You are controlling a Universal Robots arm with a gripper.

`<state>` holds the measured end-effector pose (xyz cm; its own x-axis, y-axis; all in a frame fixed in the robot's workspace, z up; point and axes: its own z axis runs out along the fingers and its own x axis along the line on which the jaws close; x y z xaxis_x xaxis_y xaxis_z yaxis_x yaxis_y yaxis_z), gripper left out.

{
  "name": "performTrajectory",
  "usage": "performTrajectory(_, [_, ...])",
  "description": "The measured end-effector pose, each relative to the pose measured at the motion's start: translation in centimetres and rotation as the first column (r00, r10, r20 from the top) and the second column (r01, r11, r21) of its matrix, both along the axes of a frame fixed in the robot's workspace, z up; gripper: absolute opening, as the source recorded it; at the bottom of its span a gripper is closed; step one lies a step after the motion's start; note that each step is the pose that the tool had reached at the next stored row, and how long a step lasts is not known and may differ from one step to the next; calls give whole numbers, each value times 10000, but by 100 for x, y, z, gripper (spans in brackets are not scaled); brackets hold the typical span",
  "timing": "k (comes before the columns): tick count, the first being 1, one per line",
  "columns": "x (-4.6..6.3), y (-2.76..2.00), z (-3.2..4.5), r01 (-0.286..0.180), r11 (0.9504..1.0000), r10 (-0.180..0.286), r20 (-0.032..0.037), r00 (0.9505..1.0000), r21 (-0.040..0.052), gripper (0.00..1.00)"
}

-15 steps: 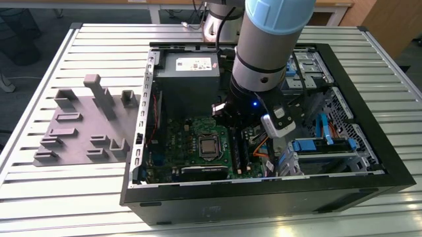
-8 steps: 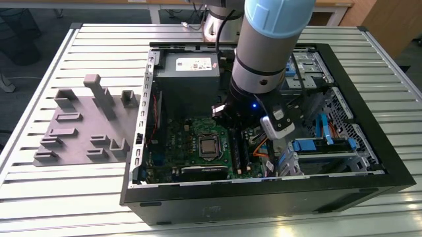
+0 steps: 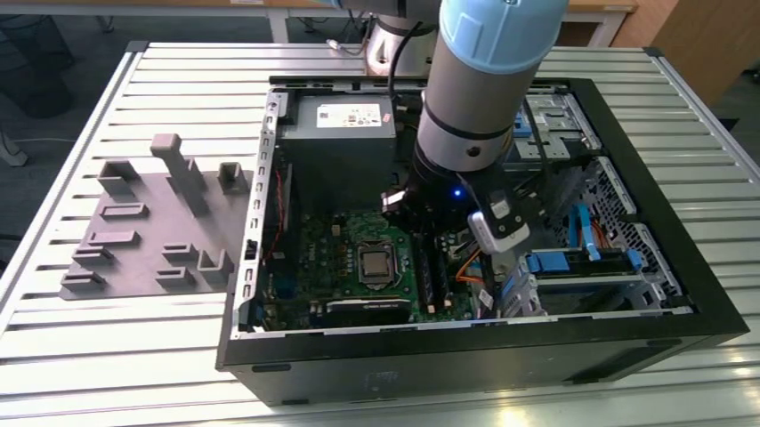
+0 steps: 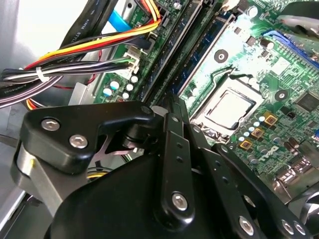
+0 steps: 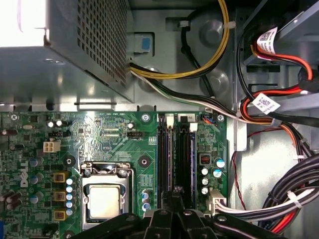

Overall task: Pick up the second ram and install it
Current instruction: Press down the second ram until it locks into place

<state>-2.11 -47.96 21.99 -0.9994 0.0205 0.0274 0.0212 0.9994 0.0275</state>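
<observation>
The hand (image 5: pixel 174 196) was down inside the open computer case (image 3: pixel 700 294), which stood on the slatted surface (image 3: pixel 178 89). It was clenched, its fingers (image 4: pixel 172 124) drawn together over the memory slot rails (image 5: pixel 165 149). These rails sat along the edge of the motherboard (image 5: pixel 109 134) beside the cable bundle (image 4: pixel 75 64).

In the second wrist view a thin blue-green strip, which I took to be the second ram (image 4: pixel 199 59), stood on edge between two rails. It ran straight out from under the fingertips. I could not tell whether the fingers pinched it or only bore on its top edge.

Its long axis followed the rails, parallel to that motherboard edge. One end pointed toward the power supply (image 5: pixel 75 50) and the other pointed away from it, with the processor socket (image 5: pixel 105 199) just beside the slots.

Seating would want the stick square to the slot. The push should go straight down and evenly along its length, so that neither end rode high, with the cables kept clear.
</observation>
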Motion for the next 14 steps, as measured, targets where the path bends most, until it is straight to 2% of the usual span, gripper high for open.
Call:
performTrajectory(9, [0,0,-45,0,10000,0,1,10000,4,11])
performTrajectory(12, [2,6,-9,1,10000,-1,14,10000,46,11])
performTrajectory(14, [0,1,49,1,10000,-1,0,10000,9,11])
